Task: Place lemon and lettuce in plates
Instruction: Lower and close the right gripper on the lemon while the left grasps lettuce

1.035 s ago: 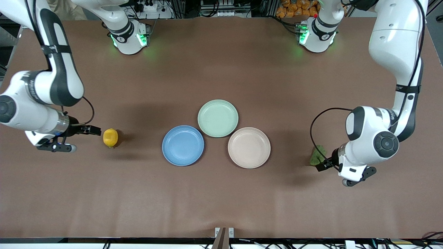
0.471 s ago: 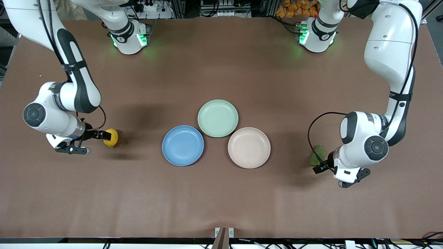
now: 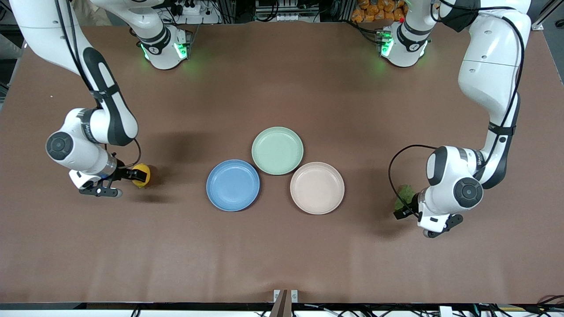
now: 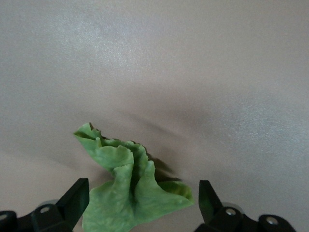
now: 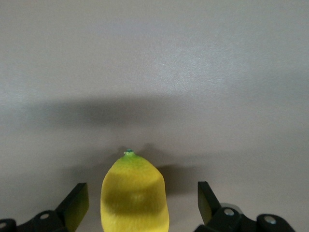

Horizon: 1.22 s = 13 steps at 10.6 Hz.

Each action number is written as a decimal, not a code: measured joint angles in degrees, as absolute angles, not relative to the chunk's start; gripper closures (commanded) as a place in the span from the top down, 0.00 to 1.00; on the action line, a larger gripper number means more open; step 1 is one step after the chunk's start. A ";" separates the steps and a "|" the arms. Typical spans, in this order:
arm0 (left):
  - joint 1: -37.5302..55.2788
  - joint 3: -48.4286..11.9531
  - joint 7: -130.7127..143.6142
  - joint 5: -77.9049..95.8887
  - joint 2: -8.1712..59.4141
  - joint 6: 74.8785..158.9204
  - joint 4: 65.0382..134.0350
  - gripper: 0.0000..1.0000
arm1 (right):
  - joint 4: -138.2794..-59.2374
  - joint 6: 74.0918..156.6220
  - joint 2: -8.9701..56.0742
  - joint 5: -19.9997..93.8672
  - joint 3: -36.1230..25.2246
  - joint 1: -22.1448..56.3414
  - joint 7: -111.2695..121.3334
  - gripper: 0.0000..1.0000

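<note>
Right arm is reaching down at its end of the table. The right gripper (image 3: 132,175) is sitting low around the lemon (image 3: 143,175), fingers (image 5: 76,203) standing wide apart, one on each side of the fruit and not pressing on it. From the right wrist view the lemon (image 5: 134,195) is lying on the brown table (image 3: 282,255) between the two pads with a gap on either side, its greenish nubby tip pointing away from the wrist.

Left arm is doing the same at its own end. The left gripper (image 3: 403,207) is hanging low over the lettuce (image 3: 404,195), fingers (image 4: 75,198) spread apart. In the left wrist view the lettuce (image 4: 128,193) is lying crumpled on the table between the open pads, its folded edge sticking out past the fingertips; I cannot tell whether either pad is touching the leaf.

Three plates are sitting clustered at the middle of the table, well apart from both grippers. The blue plate (image 3: 233,185) is lying toward the right arm's end, the beige plate (image 3: 317,188) toward the left arm's end, and the mint-green plate (image 3: 277,150) is sitting between them and farther from the front camera, its rim just beside both. Lemon and lettuce are both lying on the table outside the plates, each at its own arm's end.
</note>
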<state>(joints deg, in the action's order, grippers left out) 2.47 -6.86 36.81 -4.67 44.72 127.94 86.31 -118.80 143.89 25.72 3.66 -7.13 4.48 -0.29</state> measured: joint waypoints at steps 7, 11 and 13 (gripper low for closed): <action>3.82 -7.15 36.81 -4.67 45.98 128.24 86.40 1.00 | -120.81 149.22 28.36 3.66 -6.95 5.19 -0.30 0.66; 3.80 -7.06 36.81 -4.77 46.20 128.24 86.70 1.00 | -120.80 149.08 28.35 3.68 -6.94 5.20 -0.44 0.38; 3.59 -6.92 36.81 -5.44 46.21 128.25 87.15 0.83 | -120.74 148.91 28.35 3.68 -6.94 5.20 -0.45 0.26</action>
